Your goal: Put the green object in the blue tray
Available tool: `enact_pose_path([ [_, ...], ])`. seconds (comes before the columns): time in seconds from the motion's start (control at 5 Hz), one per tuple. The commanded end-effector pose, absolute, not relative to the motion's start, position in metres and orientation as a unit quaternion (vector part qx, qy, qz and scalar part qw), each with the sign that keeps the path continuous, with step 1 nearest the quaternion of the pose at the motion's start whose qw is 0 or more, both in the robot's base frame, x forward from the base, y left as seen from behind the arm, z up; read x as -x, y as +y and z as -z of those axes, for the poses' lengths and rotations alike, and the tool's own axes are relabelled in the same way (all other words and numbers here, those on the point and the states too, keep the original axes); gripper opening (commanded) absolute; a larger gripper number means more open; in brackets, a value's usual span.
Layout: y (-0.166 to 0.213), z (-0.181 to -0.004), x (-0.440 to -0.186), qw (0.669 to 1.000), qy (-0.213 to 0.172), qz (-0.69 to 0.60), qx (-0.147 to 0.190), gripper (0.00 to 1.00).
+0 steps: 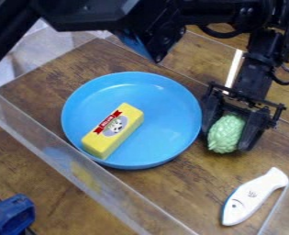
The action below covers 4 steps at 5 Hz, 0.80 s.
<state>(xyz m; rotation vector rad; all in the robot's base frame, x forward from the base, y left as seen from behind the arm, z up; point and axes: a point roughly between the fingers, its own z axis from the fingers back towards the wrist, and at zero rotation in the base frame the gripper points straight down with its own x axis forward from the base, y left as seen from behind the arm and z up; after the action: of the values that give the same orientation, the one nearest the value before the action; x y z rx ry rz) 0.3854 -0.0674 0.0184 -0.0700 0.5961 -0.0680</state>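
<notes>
In the single camera view, the black gripper (232,127) reaches down at the right of the scene, its two fingers (212,112) straddling the green object (225,133), one on each side; the jaws look clenched on this bumpy pale green oval, which sits between them low over the wooden table (61,78), though whether it rests on the wood or is lifted just clear of it cannot be told. Immediately to the left of the gripper lies the blue tray (172,106), a wide round plate whose right rim comes close to the nearer finger without clearly touching it. Farther left of the gripper, inside the tray, a yellow block (114,129) with a red label lies flat at a slant. Below and slightly right of the gripper, well apart from it, a white-and-blue fish toy (253,195) lies on the table. Above and left of the gripper, dark blurred parts of the arm (134,18) fill the top of the view.
</notes>
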Motion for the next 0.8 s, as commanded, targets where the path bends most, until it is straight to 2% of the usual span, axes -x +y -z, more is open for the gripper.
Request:
enact_pose_path([
  [0.0, -0.054, -0.011, -0.378, 0.955, 0.295, 0.023, 0.023, 0.00],
  [0.6, -0.045, -0.010, -0.359, 0.954, 0.299, 0.012, 0.014, 0.00],
])
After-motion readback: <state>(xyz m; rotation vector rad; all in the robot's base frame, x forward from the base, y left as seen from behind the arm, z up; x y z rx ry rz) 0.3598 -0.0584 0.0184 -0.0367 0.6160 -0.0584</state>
